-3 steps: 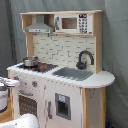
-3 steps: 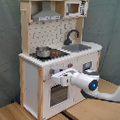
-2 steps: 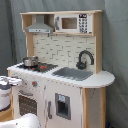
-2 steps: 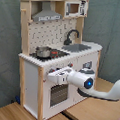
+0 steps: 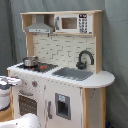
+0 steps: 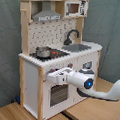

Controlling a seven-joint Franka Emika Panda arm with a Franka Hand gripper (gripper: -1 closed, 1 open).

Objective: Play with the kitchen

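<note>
— One second is all it takes: the arm (image 6: 97,87) has slid along the front of the kitchen (image 5: 65,75), and its gripper (image 6: 48,77) now sits right up against a stove knob, above the oven door (image 6: 55,93).

— Is it holding the knob?

— I cannot tell. From here the fingers are hidden against the white panel, so wide or narrow, I can't say. In the first exterior view only the arm's white end pokes in at the first exterior view's left edge.

— And the kitchen itself?

— It stands where it was, on the wooden floor (image 6: 13,114), before the grey curtain (image 5: 117,50). The small pot (image 6: 43,52) sits on the stovetop (image 6: 50,54), beside the sink (image 5: 74,73) and faucet (image 5: 84,59).

— So what next?

— My guess: it is about to turn the knob.
</note>
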